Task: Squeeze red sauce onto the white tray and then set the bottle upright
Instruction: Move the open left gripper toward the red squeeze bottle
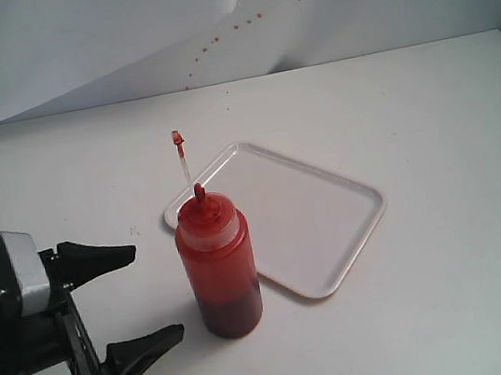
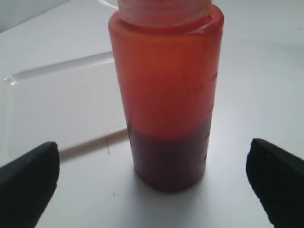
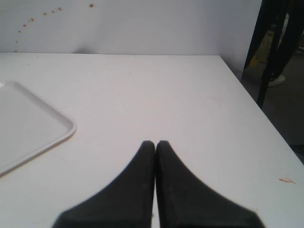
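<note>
The bottle [image 1: 218, 263] stands upright on the table, just in front of the near-left edge of the white tray [image 1: 322, 224]. Its tip cap [image 1: 178, 140] sticks up on a thin tether. Dark red sauce [image 2: 168, 159] fills its lower third. No drops show on the tray [image 2: 52, 104]. My left gripper [image 1: 154, 296] is open, left of the bottle and apart from it, its fingers [image 2: 28, 183] wide and pointing toward the bottle [image 2: 166, 95]. My right gripper [image 3: 155, 145] is shut on nothing over bare table, right of the tray [image 3: 28, 126].
The white backdrop [image 1: 206, 15] behind the table carries small red specks [image 1: 236, 27]. The table's right edge [image 3: 251, 99] drops off to a dark floor with a stand [image 3: 270, 42] beyond it.
</note>
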`<state>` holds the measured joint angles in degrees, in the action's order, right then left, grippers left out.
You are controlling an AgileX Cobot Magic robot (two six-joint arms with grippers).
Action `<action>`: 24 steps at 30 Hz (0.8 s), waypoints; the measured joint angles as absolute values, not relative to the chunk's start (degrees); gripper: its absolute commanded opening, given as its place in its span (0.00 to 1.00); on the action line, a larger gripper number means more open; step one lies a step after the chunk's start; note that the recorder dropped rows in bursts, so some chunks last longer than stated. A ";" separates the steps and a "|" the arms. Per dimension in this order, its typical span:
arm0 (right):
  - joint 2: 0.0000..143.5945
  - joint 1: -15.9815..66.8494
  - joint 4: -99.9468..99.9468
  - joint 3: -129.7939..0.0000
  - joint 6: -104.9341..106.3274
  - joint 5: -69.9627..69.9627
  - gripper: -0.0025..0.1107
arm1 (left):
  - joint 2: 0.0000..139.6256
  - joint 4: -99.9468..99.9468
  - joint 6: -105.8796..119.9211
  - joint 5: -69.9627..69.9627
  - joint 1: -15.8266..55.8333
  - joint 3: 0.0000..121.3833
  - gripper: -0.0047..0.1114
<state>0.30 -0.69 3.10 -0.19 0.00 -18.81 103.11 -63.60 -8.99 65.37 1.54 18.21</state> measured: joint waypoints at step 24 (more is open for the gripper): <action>0.30 -0.69 3.10 -0.19 0.00 -18.81 0.02 | 126.72 -73.12 -10.81 68.91 1.54 35.76 0.94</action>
<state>0.30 -0.69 3.10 -0.19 0.00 -18.81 126.72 -73.12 -10.81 68.91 1.54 35.76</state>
